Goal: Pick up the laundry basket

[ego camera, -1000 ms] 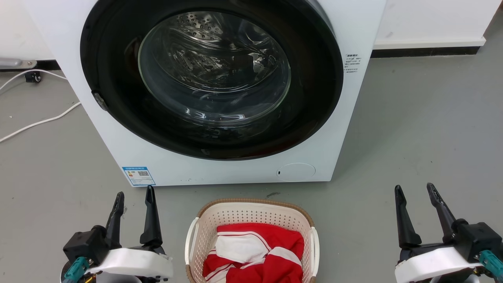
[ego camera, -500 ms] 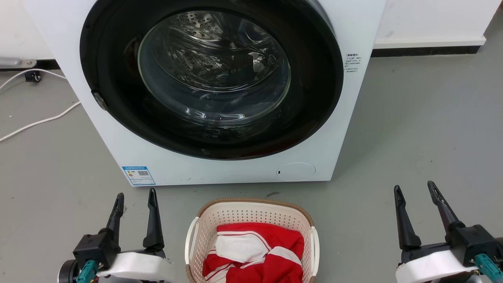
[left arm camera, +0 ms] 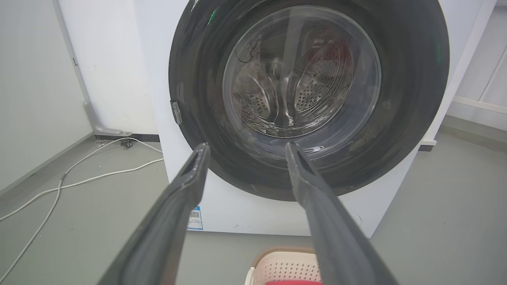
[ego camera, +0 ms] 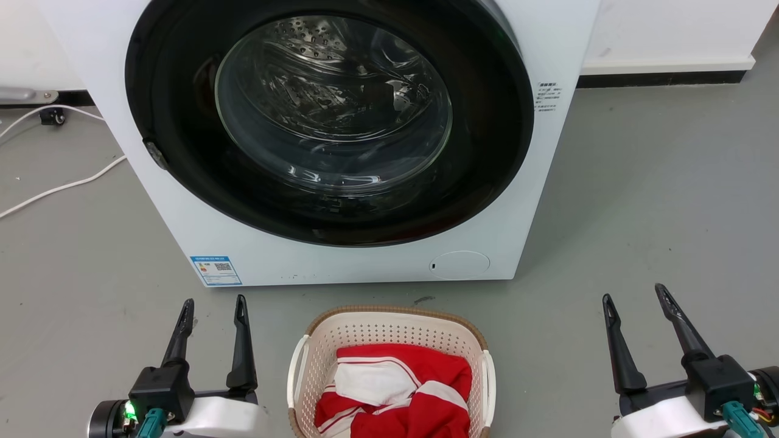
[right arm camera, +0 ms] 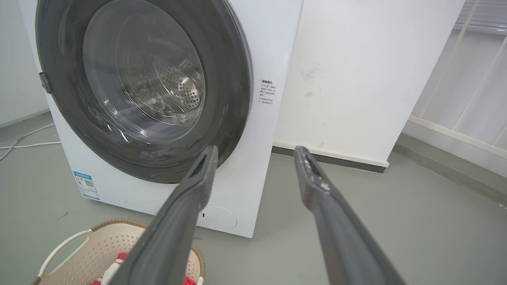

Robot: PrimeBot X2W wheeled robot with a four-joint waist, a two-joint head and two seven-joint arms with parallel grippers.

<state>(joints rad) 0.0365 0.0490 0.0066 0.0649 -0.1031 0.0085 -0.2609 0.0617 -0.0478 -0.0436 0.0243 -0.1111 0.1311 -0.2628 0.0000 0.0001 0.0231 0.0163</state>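
The laundry basket [ego camera: 389, 331] is cream-white and perforated, with a brown woven-look rim and white side handles. It stands on the grey floor at the bottom centre of the head view, in front of the washing machine, with red and white cloth [ego camera: 398, 389] inside. My left gripper [ego camera: 215, 303] is open to the basket's left, well apart from it. My right gripper [ego camera: 634, 294] is open further off on the right. The basket's rim [left arm camera: 283, 253] peeks in at the bottom of the left wrist view, and the basket [right arm camera: 91, 247] lies at the lower left of the right wrist view.
A white front-loading washing machine [ego camera: 341, 140] with a shut round glass door stands just behind the basket. White cables [ego camera: 61, 182] trail over the floor at the left. A white wall with a dark skirting [ego camera: 663, 76] runs behind on the right.
Both grippers have drawn back slightly toward the bottom edge and turned a little at the wrist. Their fingers stay apart. The basket has not moved.
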